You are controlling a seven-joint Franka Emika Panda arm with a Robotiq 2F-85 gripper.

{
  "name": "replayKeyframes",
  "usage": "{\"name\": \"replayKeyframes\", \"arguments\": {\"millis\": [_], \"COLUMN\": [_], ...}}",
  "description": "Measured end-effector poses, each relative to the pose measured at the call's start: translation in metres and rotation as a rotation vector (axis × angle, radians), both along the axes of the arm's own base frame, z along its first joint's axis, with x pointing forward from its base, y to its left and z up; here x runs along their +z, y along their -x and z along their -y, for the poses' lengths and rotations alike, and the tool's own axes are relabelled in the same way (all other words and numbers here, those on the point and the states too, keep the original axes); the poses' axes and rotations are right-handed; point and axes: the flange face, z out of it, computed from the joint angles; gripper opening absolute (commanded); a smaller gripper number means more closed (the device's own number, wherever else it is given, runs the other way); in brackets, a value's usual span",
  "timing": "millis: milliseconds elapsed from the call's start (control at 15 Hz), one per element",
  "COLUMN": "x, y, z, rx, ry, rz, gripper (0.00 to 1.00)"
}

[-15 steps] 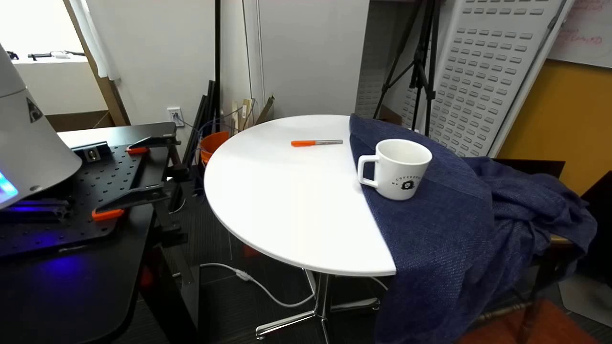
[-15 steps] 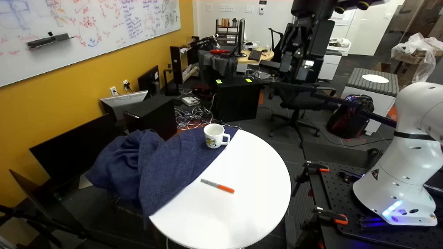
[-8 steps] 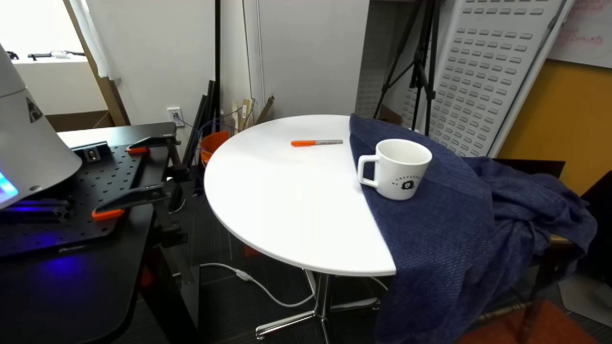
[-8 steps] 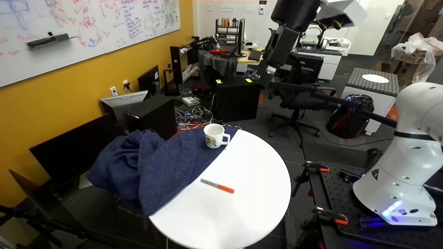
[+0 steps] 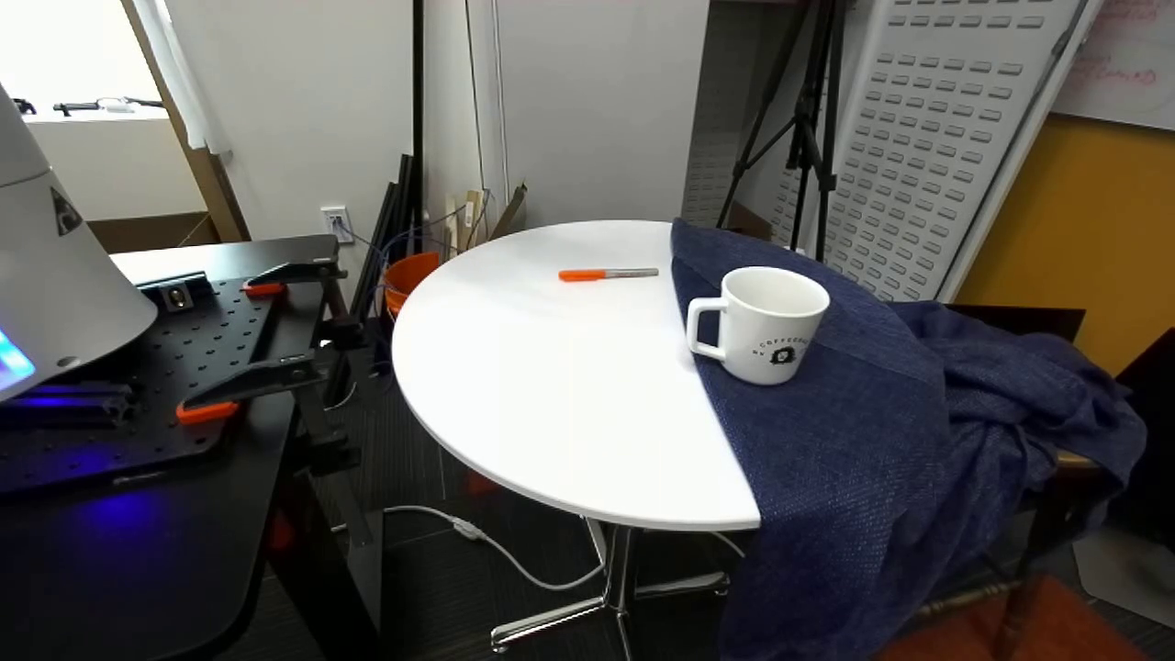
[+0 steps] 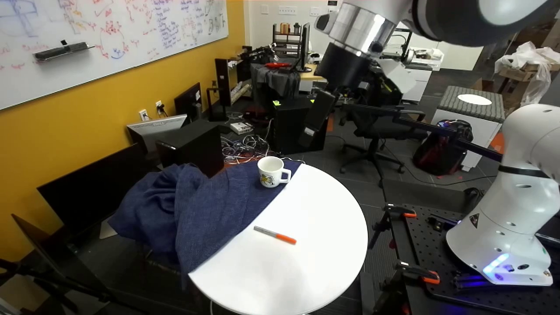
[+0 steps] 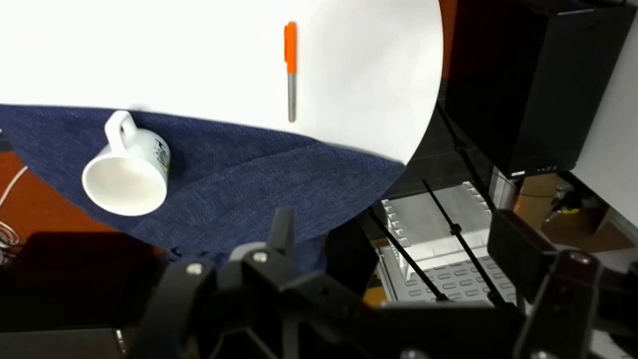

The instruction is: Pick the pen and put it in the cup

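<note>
The pen, with an orange cap and a grey barrel, lies flat on the white round table in both exterior views (image 5: 609,274) (image 6: 274,235). It also shows near the top middle of the wrist view (image 7: 291,72). The cup, a white mug with a dark logo, stands upright on the dark blue cloth in both exterior views (image 5: 773,335) (image 6: 270,174). In the wrist view the cup (image 7: 144,154) is at the left. My gripper (image 7: 394,224) is open and empty, its fingers wide apart. In an exterior view the gripper (image 6: 313,124) hangs in the air above table height, beyond the cup.
The dark blue cloth (image 5: 854,431) covers one side of the white round table (image 5: 551,386) and drapes over its edge. A black bench with clamps (image 5: 248,404) holds the robot base (image 6: 498,236). A black tripod (image 5: 808,138) stands behind the table.
In an exterior view my arm has come down and into the picture from the top, and the gripper has moved lower and closer to the table. The pen and cup have not moved.
</note>
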Motion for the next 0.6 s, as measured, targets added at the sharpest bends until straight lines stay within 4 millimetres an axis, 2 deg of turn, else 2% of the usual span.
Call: {"name": "replayKeyframes", "arguments": {"millis": [267,600], "x": [-0.036,-0.077], "y": [-0.011,-0.036], "z": [0.008,0.018], "rx": [-0.057,-0.083], "ry": [0.014,0.003], "rz": [-0.074,-0.033], "gripper": [1.0,1.0]}}
